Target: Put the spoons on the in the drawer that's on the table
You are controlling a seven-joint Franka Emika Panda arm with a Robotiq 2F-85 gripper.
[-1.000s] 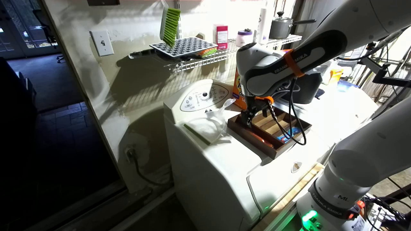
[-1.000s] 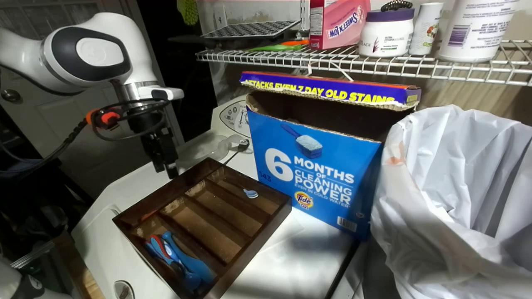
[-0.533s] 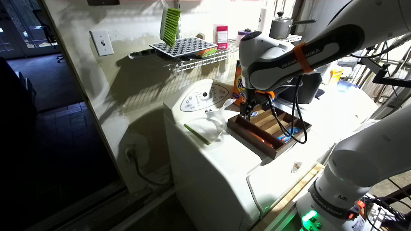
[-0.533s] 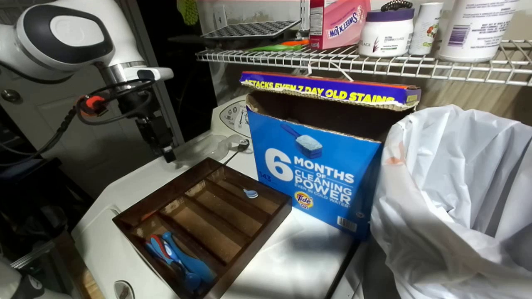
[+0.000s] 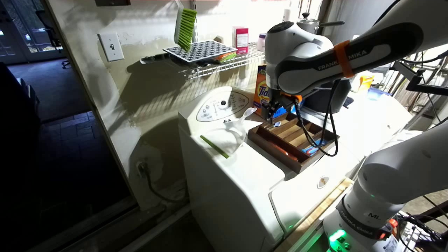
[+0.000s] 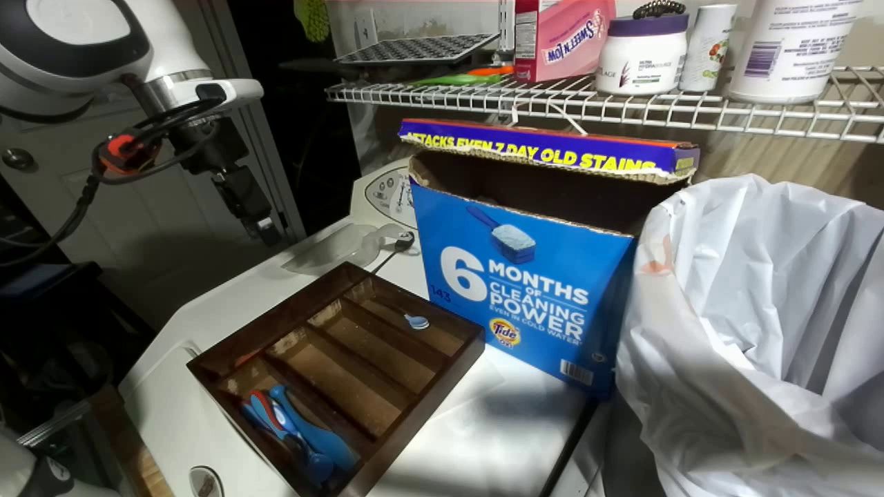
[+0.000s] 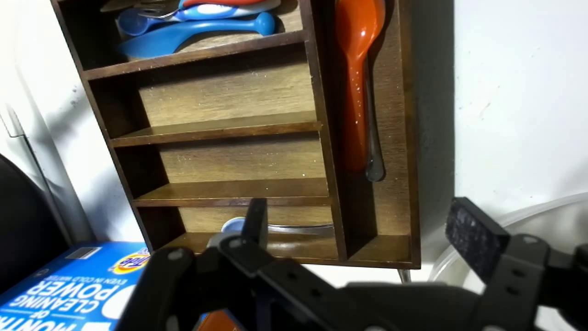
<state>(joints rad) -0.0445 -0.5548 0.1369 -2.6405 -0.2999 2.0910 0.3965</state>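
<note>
The brown drawer tray (image 5: 273, 151) (image 6: 418, 414) (image 7: 410, 138) sits on the white table (image 7: 514, 101). An orange spoon (image 7: 355, 87) lies in its side compartment beside a slim grey utensil handle (image 7: 375, 161). A small spoon with a blue-white bowl (image 6: 417, 322) lies in the end compartment; in the wrist view (image 7: 233, 224) a finger partly covers it. A dark-ended slim utensil (image 6: 405, 241) rests outside the tray; its metal handle (image 7: 404, 276) shows at the tray's edge. My gripper (image 5: 269, 118) (image 6: 269, 236) (image 7: 363, 230) is open and empty, above and beside the tray's end.
Several blue utensils (image 7: 197, 32) lie in another compartment. A blue Tide box (image 6: 525, 276) and a white-lined bin (image 6: 746, 310) stand beside the tray. A clear plastic scoop or jug (image 5: 234, 129) is on the table. A wire shelf (image 6: 587, 103) with containers hangs above.
My gripper has risen and drawn away from over the tray's edge. The blue-white spoon in the end compartment is uncovered in an exterior view. The tray and its contents have not moved.
</note>
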